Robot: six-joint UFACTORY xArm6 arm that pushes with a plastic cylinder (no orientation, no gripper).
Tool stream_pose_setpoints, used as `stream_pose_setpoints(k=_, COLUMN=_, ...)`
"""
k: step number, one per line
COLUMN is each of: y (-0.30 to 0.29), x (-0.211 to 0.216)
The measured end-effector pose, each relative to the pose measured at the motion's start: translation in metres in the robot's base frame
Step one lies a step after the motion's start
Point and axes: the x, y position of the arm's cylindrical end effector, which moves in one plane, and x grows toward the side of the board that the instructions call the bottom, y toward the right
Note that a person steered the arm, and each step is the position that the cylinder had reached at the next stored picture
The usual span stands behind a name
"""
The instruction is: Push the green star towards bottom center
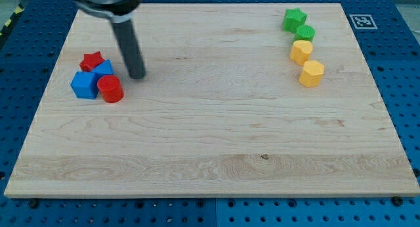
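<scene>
The green star lies near the view's top right on the wooden board. A green round block touches it just below, followed by a yellow block and another yellow block in a line going down. My tip rests on the board at the view's left, far from the green star, just right of a cluster of red and blue blocks.
The left cluster holds a red star, a blue block, a blue cube and a red cylinder. A marker tag sits off the board's top right corner.
</scene>
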Motion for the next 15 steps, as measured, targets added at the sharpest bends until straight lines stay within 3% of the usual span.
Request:
stream_pose_setpoints(k=1, y=0.097, x=-0.019)
stream_pose_setpoints(k=2, y=0.158, x=-0.053)
stream_pose_setpoints(k=4, y=0.201, x=-0.157)
stream_pose_setpoints(k=5, y=0.286, x=-0.209)
stream_pose_setpoints(k=7, y=0.312, x=-0.212)
stream_pose_setpoints(k=9, y=0.31, x=-0.163)
stream_pose_setpoints(k=12, y=0.254, x=-0.152)
stream_pose_setpoints(k=15, y=0.243, x=-0.089)
